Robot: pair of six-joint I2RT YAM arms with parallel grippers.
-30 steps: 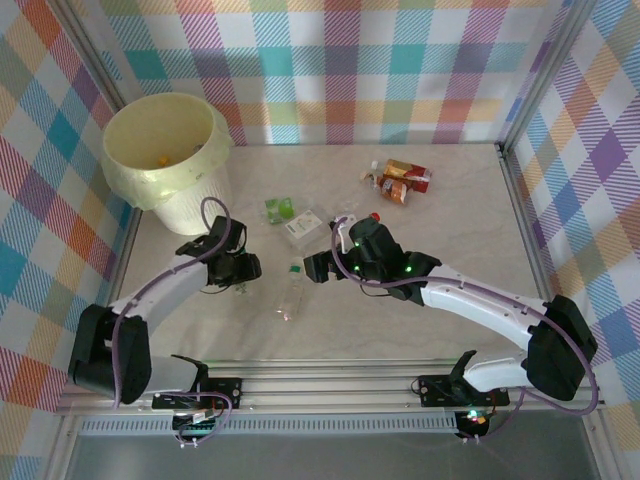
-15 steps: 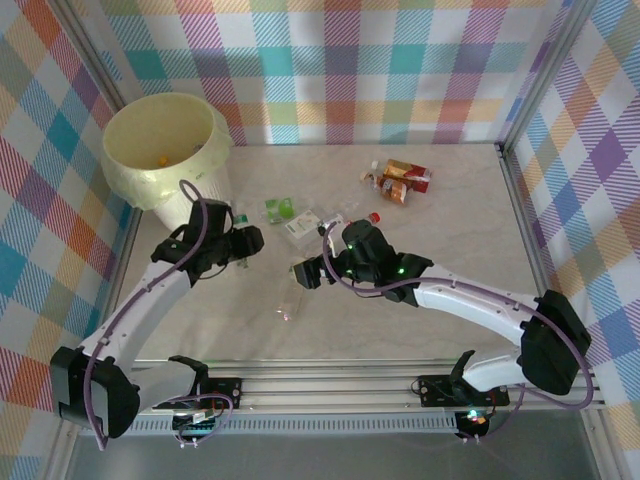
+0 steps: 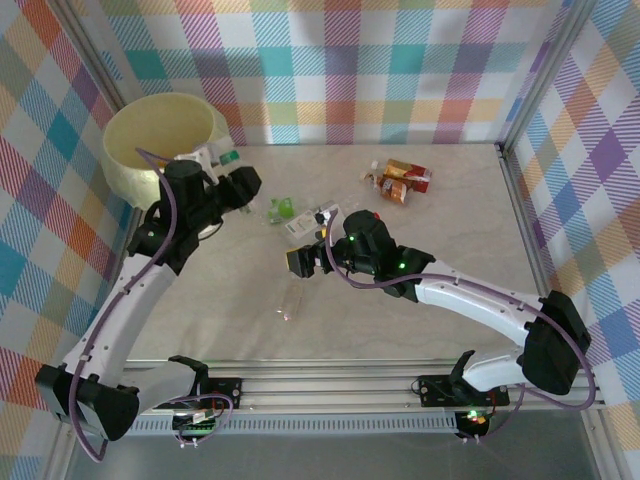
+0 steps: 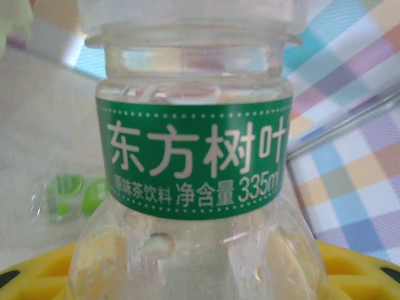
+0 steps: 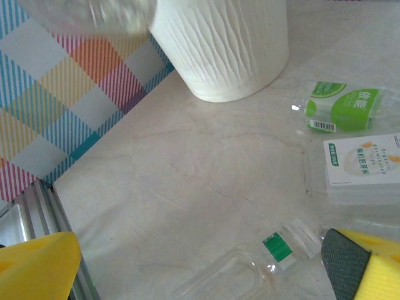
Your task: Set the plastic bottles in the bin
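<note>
Left wrist view: held bottle [image 4: 194,187], clear, clamped in the narrowed left gripper [image 4: 194,281]; green band printed 东方树叶 and 335ml; poised at the rim of the bin [image 3: 120,135], apparently for dropping in; right gripper [image 3: 300,262] spread wide, empty, over the lying bottle [image 3: 291,297] on the table [image 3: 450,240], probably the next pick; crushed bottle [image 3: 279,210] with green label beside a white box [image 5: 362,162] marked "Organic".

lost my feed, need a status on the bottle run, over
Left pincer shut on clear plastic bottle with green label, at rim of round pale-yellow plastic bin, not yet dropped. Right pincer open, by second clear bottle. Nothing seen blocking.
</note>
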